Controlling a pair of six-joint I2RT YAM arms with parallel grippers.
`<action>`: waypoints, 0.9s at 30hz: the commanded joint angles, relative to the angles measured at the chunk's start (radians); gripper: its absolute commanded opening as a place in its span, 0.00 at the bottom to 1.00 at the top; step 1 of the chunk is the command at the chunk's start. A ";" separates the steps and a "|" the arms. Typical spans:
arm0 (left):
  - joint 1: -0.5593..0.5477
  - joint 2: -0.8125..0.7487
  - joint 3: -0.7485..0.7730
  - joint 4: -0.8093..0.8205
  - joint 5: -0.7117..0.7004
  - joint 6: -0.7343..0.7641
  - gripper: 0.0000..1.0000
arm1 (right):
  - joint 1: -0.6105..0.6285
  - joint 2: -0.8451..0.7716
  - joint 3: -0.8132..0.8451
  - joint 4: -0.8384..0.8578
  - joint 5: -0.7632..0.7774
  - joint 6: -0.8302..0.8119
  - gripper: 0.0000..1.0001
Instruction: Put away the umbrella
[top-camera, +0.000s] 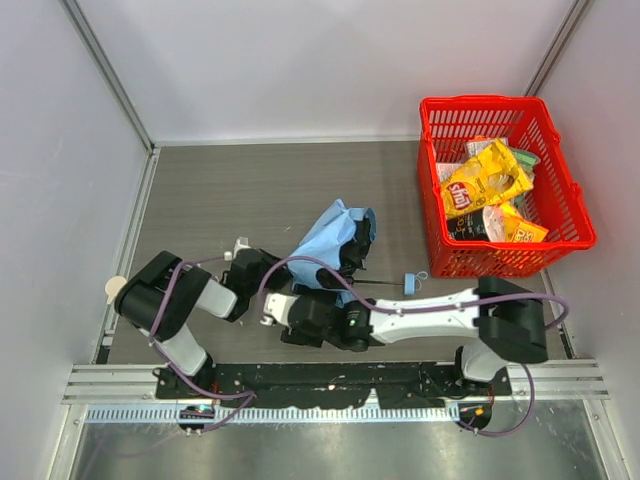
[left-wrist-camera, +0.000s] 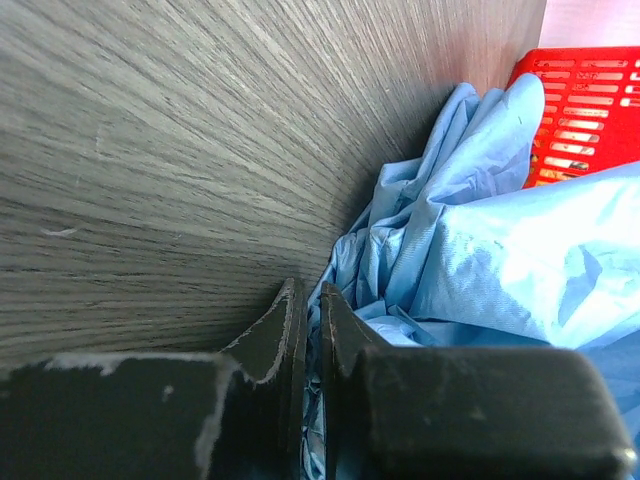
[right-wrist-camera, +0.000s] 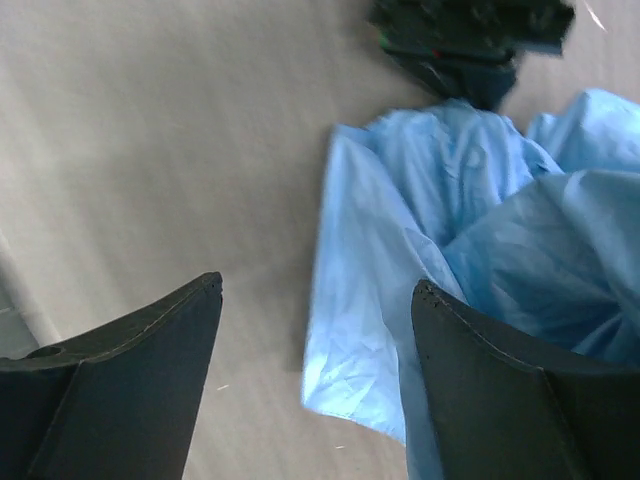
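Observation:
The umbrella (top-camera: 335, 235) lies as a crumpled sky-blue heap mid-table. Its thin black shaft (top-camera: 378, 285) runs right to the small blue handle (top-camera: 410, 283). My left gripper (top-camera: 280, 265) is at the heap's left edge. In the left wrist view its fingers (left-wrist-camera: 312, 295) are closed, with a fold of the blue fabric (left-wrist-camera: 480, 260) pinched between them. My right gripper (top-camera: 283, 303) sits just below the heap, open and empty. In the right wrist view (right-wrist-camera: 315, 285) a flap of the fabric (right-wrist-camera: 370, 300) lies beyond its spread fingertips, nearer the right one.
A red plastic basket (top-camera: 480, 103) with snack bags, one of them yellow (top-camera: 483, 180), stands at the back right. Grey walls close the table at the left and back. The left gripper body shows at the top of the right wrist view (right-wrist-camera: 470, 35).

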 joint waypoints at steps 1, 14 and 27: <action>0.004 0.003 -0.004 -0.120 -0.005 0.020 0.00 | -0.004 0.103 -0.049 0.172 0.442 -0.142 0.82; 0.006 0.055 -0.001 -0.079 0.047 0.014 0.00 | -0.198 0.240 -0.055 0.422 0.361 -0.366 0.83; 0.015 0.058 0.025 -0.077 0.096 0.040 0.00 | -0.376 0.358 0.147 0.106 -0.196 -0.437 0.26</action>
